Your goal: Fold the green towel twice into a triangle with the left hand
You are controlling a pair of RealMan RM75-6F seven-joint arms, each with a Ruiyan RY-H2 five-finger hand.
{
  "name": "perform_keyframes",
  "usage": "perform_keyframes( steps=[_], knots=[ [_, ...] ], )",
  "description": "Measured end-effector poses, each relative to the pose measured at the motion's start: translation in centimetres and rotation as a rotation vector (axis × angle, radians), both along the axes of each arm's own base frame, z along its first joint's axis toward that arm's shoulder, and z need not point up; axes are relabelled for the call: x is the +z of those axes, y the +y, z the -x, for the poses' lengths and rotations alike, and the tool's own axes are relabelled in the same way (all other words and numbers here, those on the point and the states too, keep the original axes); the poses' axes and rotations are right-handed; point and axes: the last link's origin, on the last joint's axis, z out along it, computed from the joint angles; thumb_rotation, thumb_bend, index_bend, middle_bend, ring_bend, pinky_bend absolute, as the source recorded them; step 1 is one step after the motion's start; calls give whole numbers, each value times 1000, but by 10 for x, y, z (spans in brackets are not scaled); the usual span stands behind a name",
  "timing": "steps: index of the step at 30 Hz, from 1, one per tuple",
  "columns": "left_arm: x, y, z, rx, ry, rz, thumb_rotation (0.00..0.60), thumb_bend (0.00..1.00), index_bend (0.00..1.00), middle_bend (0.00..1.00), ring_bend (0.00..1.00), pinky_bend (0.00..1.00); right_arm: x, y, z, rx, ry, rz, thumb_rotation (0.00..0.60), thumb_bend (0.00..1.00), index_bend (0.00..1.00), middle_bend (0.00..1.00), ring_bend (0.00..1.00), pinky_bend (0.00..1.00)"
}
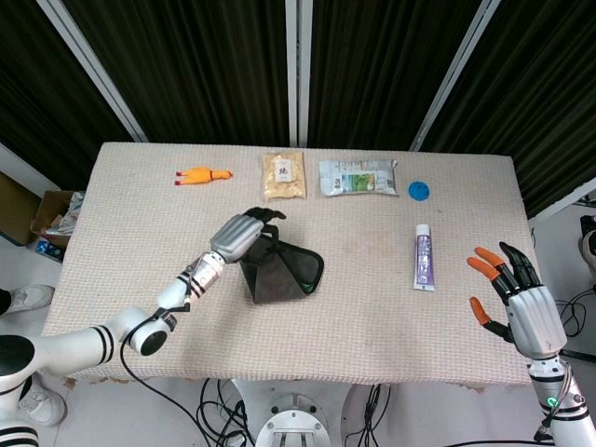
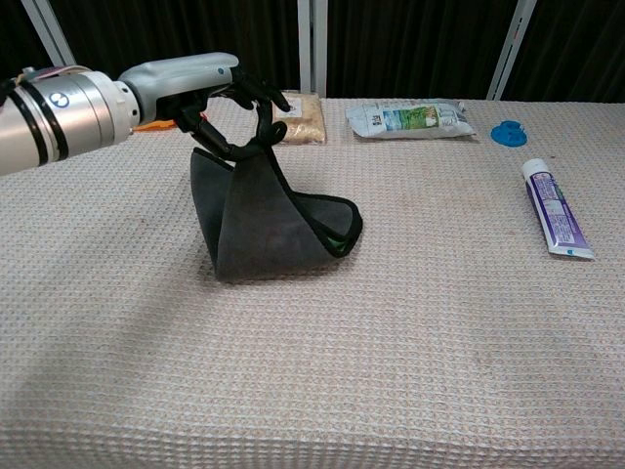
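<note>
The dark green towel lies mid-table, partly folded, with one corner lifted off the cloth. My left hand pinches that raised corner above the towel's far left part, so the fabric hangs down in a sloping sheet. A green underside shows at the towel's right fold. My right hand hovers past the table's right front corner with its fingers spread, holding nothing; the chest view does not show it.
Along the far edge lie a yellow rubber chicken, a snack bag, a wipes packet and a blue lid. A toothpaste tube lies right of the towel.
</note>
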Motion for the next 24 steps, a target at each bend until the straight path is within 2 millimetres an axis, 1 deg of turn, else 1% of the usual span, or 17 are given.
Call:
perform_keyframes(
  steps=[5, 8, 11, 17, 24],
  knots=[
    [-7, 27, 9, 101, 26, 1, 600, 476, 611, 172, 131, 137, 2, 0, -1, -4, 3, 4, 600, 305, 236, 155, 0, 96],
    [-9, 40, 17, 170, 30, -3, 600, 476, 611, 172, 131, 137, 2, 1, -1, -8, 5, 6, 600, 305, 236, 155, 0, 96],
    [-10, 49, 24, 225, 28, -12, 600, 477, 611, 172, 131, 137, 3, 1, 0, -12, 5, 7, 600, 305, 236, 154, 0, 95],
    [-8, 57, 36, 308, 2, -17, 600, 479, 611, 172, 131, 137, 3, 0, 0, -17, 6, 5, 600, 305, 236, 154, 0, 96],
    [1, 56, 48, 338, -11, -24, 600, 481, 612, 172, 131, 137, 2, -1, -1, -17, 7, 3, 600, 305, 236, 154, 0, 96]
  ],
)
